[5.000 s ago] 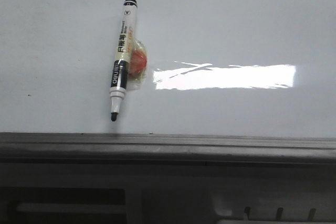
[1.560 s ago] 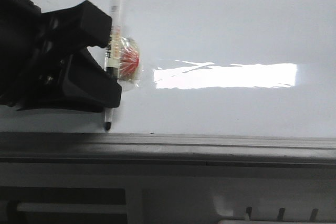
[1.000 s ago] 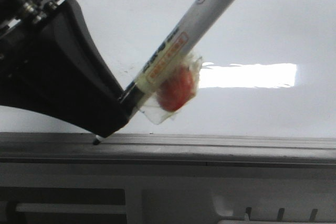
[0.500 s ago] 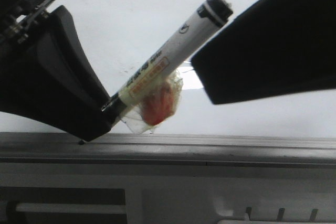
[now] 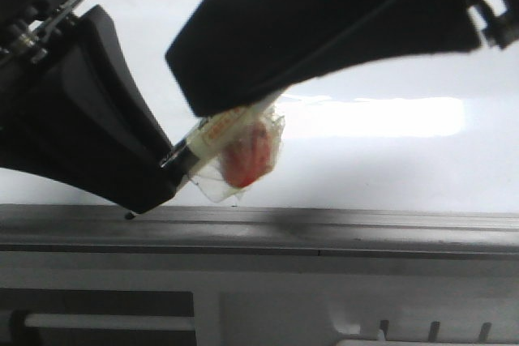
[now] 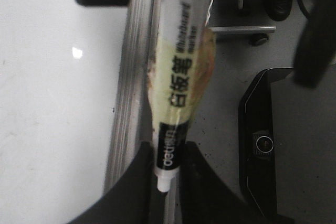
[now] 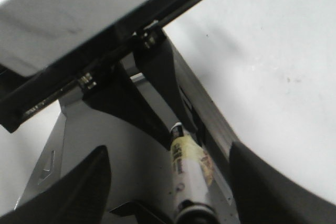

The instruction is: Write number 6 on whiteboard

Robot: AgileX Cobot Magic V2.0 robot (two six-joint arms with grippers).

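The whiteboard (image 5: 365, 164) is glossy white with a bright glare strip and a grey frame edge (image 5: 324, 228). No drawn number 6 shows on it. My left gripper (image 5: 166, 172) is shut on the black tip end of a whiteboard marker (image 5: 219, 129), which is tilted up to the right with a red lump (image 5: 246, 158) taped to it. The left wrist view shows the marker (image 6: 181, 77) pinched in the left gripper (image 6: 168, 177). My right gripper (image 5: 211, 95) hides the marker's upper end. In the right wrist view the right gripper (image 7: 169, 148) is open, fingers either side of the marker's (image 7: 189, 174) cap end, not touching.
A grey ribbed panel (image 5: 243, 305) lies below the frame. In the left wrist view a black device (image 6: 262, 145) and a metal bar with a caster (image 6: 252, 30) lie beyond the board's frame (image 6: 128, 93). The board (image 7: 273, 66) stretches away white.
My left gripper took the marker off the board and tilted it up. Over the last second my right gripper came in from the right over the marker's cap end.
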